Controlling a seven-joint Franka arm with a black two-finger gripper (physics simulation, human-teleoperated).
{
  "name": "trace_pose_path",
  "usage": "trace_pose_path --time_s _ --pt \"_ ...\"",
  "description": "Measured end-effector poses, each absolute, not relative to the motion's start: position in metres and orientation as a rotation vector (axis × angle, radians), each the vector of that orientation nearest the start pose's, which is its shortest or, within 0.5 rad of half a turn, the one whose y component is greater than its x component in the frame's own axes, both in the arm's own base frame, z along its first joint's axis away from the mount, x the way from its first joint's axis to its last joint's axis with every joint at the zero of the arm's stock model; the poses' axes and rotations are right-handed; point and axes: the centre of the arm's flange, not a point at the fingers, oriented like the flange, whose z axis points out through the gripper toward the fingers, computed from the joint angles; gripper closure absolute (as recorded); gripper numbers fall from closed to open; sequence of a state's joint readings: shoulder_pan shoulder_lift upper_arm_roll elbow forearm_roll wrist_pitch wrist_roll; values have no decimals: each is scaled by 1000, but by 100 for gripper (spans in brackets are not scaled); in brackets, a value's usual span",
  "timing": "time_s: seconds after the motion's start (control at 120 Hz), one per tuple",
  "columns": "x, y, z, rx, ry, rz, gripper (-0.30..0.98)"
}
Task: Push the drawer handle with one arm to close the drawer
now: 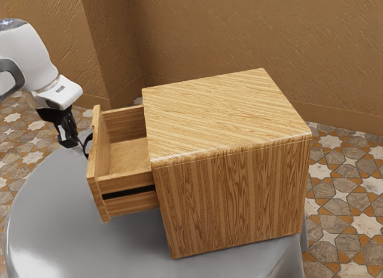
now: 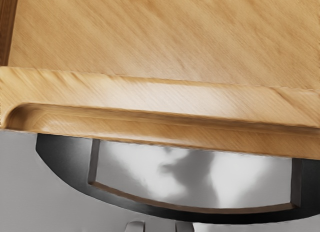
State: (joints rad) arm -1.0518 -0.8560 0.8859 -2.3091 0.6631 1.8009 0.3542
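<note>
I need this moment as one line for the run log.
drawer: open, sticking out of cabinet; claw: open, near handle; touching: cannot tell; task: drawer not closed

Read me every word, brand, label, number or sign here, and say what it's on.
No text is readable.
White robot arm: small dark mark near its end, too small to read.
Brown wooden cabinet, its open drawer, black curved handle, grey table: none visible.

Light: bright, even | glare: grey table (image 1: 48, 242) | sheen: drawer front (image 2: 150, 95) | soft shadow: inside handle (image 2: 65, 162)
</note>
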Motion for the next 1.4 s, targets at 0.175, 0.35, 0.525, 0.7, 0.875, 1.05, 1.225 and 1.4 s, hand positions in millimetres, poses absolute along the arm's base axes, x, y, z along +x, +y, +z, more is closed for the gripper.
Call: trace_pose_path --time_s 0.175,0.35,0.525,0.7,0.875,1.05,1.225,1.4 --pt "429 38 517 -2851 1201 -248 70" --pt "442 24 514 -2840 1187 -273 70" --pt "451 8 518 -2833 1198 -330 70" --pt "454 -7 523 -2824 1220 -380 70" --pt "461 -18 523 -2810 1232 -416 70" --pt "469 -30 523 -2792 1242 -457 70" --pt "475 -41 522 -2782 1245 -496 70" --pt "478 -46 523 -2779 1250 -531 70"
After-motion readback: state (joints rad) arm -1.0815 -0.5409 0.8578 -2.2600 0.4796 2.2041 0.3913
